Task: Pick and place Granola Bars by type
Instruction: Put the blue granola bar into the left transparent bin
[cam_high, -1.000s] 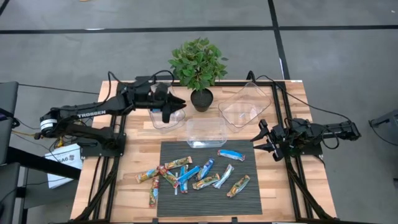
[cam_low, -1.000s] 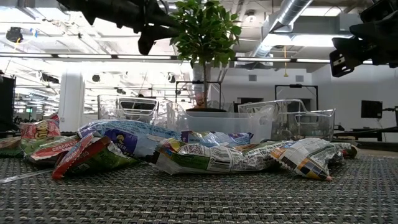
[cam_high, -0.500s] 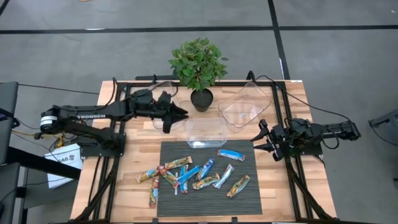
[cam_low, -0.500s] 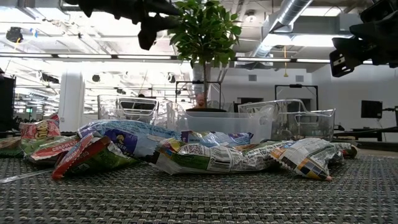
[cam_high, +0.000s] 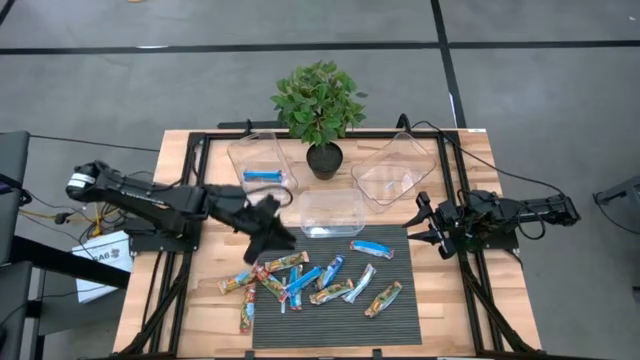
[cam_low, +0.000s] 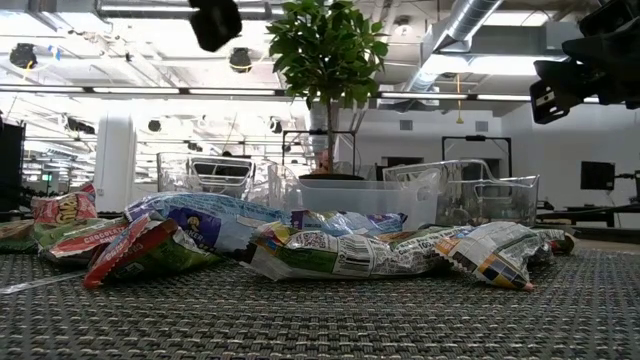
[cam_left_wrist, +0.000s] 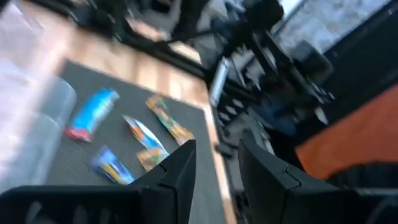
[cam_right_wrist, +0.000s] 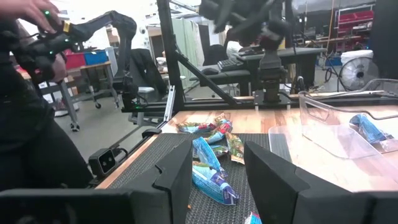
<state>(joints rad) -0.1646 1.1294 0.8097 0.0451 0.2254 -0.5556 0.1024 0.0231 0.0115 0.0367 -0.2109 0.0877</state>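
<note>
We are seeing three clear tubs at the table's back: the left tub (cam_high: 262, 160) is holding one blue bar (cam_high: 264, 177), while the middle tub (cam_high: 332, 212) and right tub (cam_high: 394, 168) are looking empty beside the potted plant (cam_high: 319, 103). The remaining Granola Bars (cam_high: 312, 278) are lying scattered on the dark mat (cam_high: 330, 290) and on the bare wood just off its left edge. We are watching the left gripper (cam_high: 272, 236) hanging over the mat's back left corner, fingers parted and gripping nothing, as the right gripper (cam_high: 424, 227) is hovering off the mat's right edge, likewise spread and unladen.
</note>
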